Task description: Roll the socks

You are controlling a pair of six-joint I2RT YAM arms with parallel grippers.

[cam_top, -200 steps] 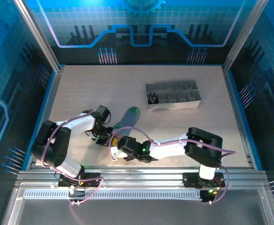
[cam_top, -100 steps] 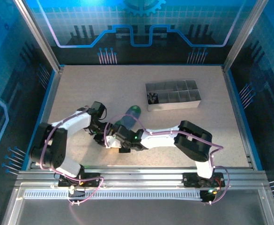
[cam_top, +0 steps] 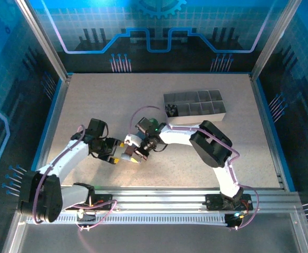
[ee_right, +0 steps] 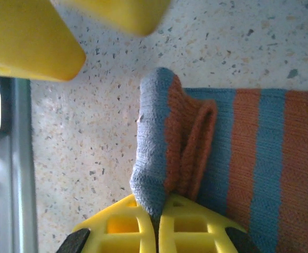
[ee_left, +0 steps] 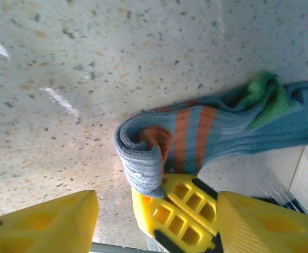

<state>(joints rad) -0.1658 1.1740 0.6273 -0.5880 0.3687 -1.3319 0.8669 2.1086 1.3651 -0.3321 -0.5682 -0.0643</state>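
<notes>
Top camera looks down on the table [cam_top: 117, 100] from its near side; both wrist cameras crowd the striped sock [ee_left: 196, 132] [ee_right: 248, 147], opposite ways.

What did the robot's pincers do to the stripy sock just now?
The right pincer swung round toward the far side and shut on the folded end of the blue-grey sock. The left pincer let it go, opened and backed off left. The grey tray stayed put.

Left claw [cam_top: 113, 154] spread apart, right claw [ee_right: 155, 221] pinched tight.
</notes>
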